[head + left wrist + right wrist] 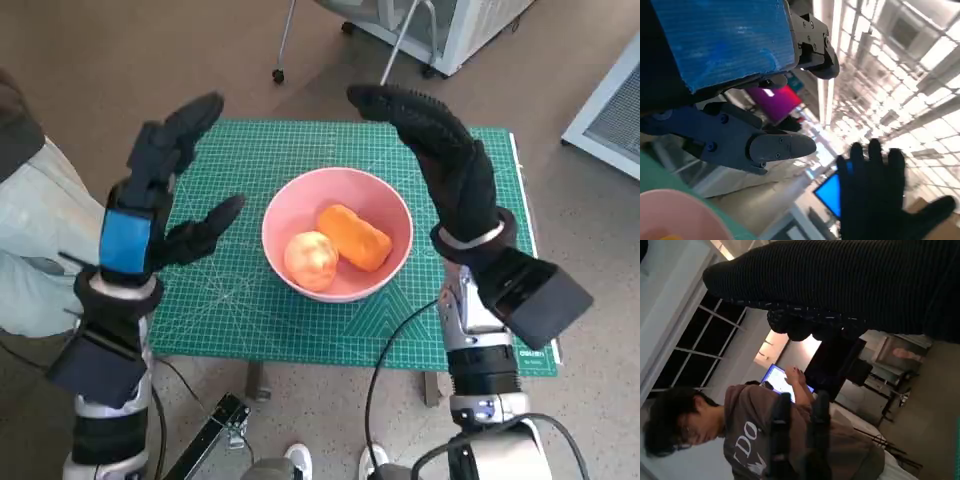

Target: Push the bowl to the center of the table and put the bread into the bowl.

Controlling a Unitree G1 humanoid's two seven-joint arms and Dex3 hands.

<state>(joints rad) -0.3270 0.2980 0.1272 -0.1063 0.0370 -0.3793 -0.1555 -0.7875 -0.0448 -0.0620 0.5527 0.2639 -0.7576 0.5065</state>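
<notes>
Small table (535, 365), green cutting mat (250, 310), pink bowl (290, 215) on mat

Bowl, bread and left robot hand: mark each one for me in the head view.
bowl (290, 205): head view, on its bare pink inner wall.
bread (354, 238): head view, middle of the orange loaf inside the bowl.
left robot hand (150, 205): head view, its black palm above the blue tape.

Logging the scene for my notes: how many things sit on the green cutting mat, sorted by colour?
Pink: 1, the round pink bowl
Orange: 1, the oblong orange bread
Yellow-red: 1, the round yellow-red fruit
Total: 3, both foods inside the bowl
</notes>
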